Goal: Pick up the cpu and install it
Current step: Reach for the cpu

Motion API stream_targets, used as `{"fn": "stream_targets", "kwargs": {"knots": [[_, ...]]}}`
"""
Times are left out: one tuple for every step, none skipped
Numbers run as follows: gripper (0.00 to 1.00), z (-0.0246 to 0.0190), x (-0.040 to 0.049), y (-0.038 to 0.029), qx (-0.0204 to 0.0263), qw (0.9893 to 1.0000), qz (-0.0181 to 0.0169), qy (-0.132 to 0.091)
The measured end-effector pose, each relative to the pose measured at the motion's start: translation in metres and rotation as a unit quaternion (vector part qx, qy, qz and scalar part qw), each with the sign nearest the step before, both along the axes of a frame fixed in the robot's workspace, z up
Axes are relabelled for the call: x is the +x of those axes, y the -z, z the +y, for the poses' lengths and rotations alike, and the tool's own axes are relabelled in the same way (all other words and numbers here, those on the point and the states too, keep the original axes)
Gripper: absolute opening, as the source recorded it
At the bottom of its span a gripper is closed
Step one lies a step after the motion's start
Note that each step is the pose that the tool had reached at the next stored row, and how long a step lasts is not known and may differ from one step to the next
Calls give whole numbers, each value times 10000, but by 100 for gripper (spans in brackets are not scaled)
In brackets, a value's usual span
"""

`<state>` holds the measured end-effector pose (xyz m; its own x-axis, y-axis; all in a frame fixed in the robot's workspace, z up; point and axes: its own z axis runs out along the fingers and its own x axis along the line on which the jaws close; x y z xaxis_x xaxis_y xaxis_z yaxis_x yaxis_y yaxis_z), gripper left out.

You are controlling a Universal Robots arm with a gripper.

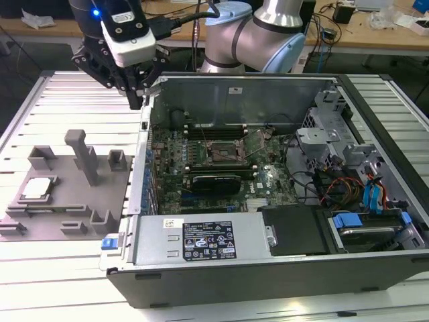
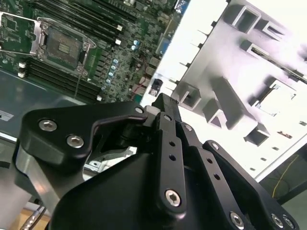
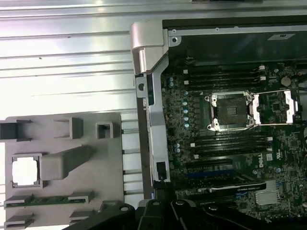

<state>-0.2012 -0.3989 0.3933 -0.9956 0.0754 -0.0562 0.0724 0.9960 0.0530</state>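
Case near wall (image 1: 268, 275): closest to the exterior camera. Dark sheet metal, and the case lies on its side with the top open.
Power supply (image 1: 201, 241): just behind that wall, sticker facing up.
Tabletop (image 1: 60, 268): slatted aluminium, carries both the case and the fixture.
Fixture plate (image 1: 74, 198): grey, at the exterior view's left, flat on the tabletop beside the case. Several low blocks and one tall post (image 1: 82, 155) stand on it.
cpu (image 1: 37, 189) (image 3: 25, 171) (image 2: 278, 98): silver top up, flat in a square pocket at the plate's left end. Not in the socket, nothing touching it.
gripper (image 1: 137, 99) (image 2: 163, 101): points down over the case's left wall near the far corner, between the plate and the motherboard. Well apart from the cpu. Jaws look closed together in the second wrist view, nothing held.
Socket (image 1: 224, 153) (image 3: 229, 111): open and empty, mid-board, with memory slots on either side.
Load plate (image 1: 258, 143): flipped up, just right of the socket in the exterior view.
Graphics card (image 1: 216, 182): black, on the board, nearer the exterior camera than the socket.
Arm (image 1: 268, 33): silver and pale-blue joints behind the case's far wall.
Cables (image 1: 335, 184): red, orange and yellow bundle right of the board.
Drive bays (image 1: 372, 194): case's right end, blue plastic tabs.
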Motion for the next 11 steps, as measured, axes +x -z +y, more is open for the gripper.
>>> {"fn": "stream_targets", "kwargs": {"knots": [[11,0,-30,0,0,10000,-8,0],[11,0,-46,0,0,10000,-12,0],[11,0,-73,0,0,10000,-19,1],[11,0,-97,0,0,10000,-26,1],[11,0,-116,0,0,10000,-30,1],[11,0,-155,0,0,10000,-41,0],[11,0,-175,0,0,10000,-46,0],[11,0,-193,0,0,10000,-51,0],[11,0,-251,0,0,10000,-65,0],[11,0,-269,0,0,10000,-69,0],[11,0,-288,0,0,10000,-72,1]]}}
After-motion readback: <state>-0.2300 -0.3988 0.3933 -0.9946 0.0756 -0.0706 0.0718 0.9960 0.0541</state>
